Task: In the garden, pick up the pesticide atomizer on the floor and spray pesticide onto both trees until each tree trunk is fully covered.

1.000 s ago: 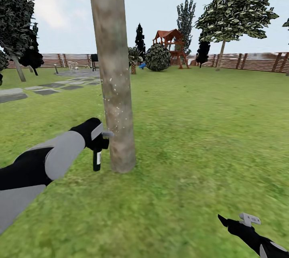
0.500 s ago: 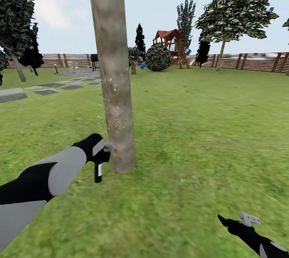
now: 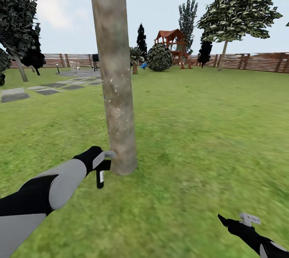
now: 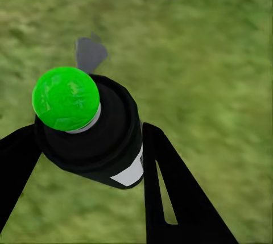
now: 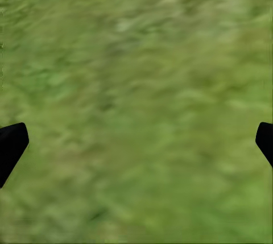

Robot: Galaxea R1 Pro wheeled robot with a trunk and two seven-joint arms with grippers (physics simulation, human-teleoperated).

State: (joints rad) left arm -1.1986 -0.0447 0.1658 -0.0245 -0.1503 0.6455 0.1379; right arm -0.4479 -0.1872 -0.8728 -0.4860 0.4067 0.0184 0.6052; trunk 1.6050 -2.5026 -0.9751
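Ground: blurred green grass lawn (image 3: 192, 129), flat, mottled light and dark; grey stone slabs (image 3: 48, 89) set into it far left.
Boundary: brown horizontal-slat wooden fence (image 3: 257, 62) along the far edge, under pale cloudy sky.
Background: red-roofed wooden play tower (image 3: 170, 45); round leafy bush (image 3: 159, 58); leafy tree (image 3: 239, 7) at right; dark conifers at left.
Tree trunk (image 3: 114, 73): thick, straight, pale grey-brown, mottled, flecked with small white specks on its middle part.
Pesticide atomizer (image 3: 99, 173): near-black cylinder, white label, light grey trigger head, green round cap seen in the left wrist view; upright, nozzle just beside the trunk base.
Left gripper (image 3: 98, 161): black fingers clamped on the atomizer's body.
Right gripper (image 3: 233, 222): low at right over grass, fingers spread wide, holding nothing.
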